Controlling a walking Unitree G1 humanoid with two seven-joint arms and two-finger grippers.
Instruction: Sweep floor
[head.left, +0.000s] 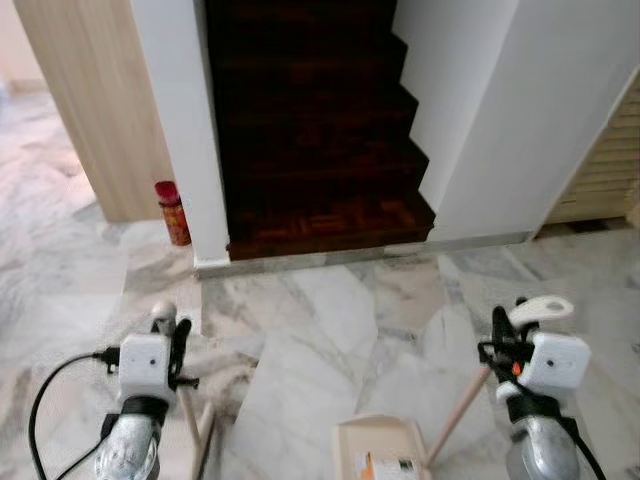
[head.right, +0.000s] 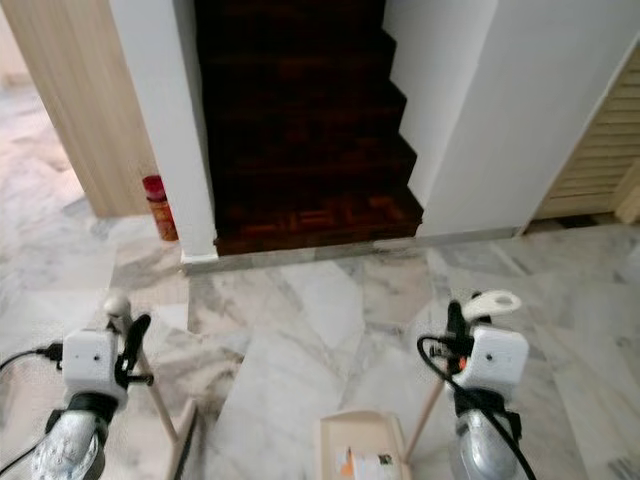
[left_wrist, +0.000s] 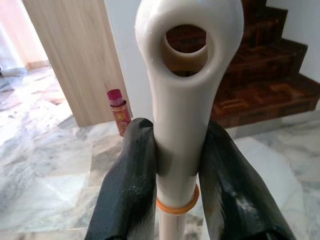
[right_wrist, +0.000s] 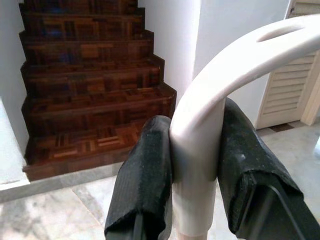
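Broom handle (left_wrist: 185, 100) is clamped by left gripper (left_wrist: 175, 190); dustpan handle (right_wrist: 210, 125) is clamped by right gripper (right_wrist: 195, 185); dustpan (head.left: 385, 450) near, stairs (head.left: 315, 150) far.

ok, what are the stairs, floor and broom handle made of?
Stairs: dark wood, parquet pattern on the treads, semi-gloss. Floor: polished marble or marble-look tile, grey veining. Broom handle: glossy cream plastic cap, probably moulded, on what looks like a pale wooden stick.

Your floor (head.left: 330, 330) — grey-veined marble | dustpan (head.left: 378, 450) rests on it near you | red can (head.left: 172, 212) stands by the wall — beside the stairs (head.left: 315, 130)
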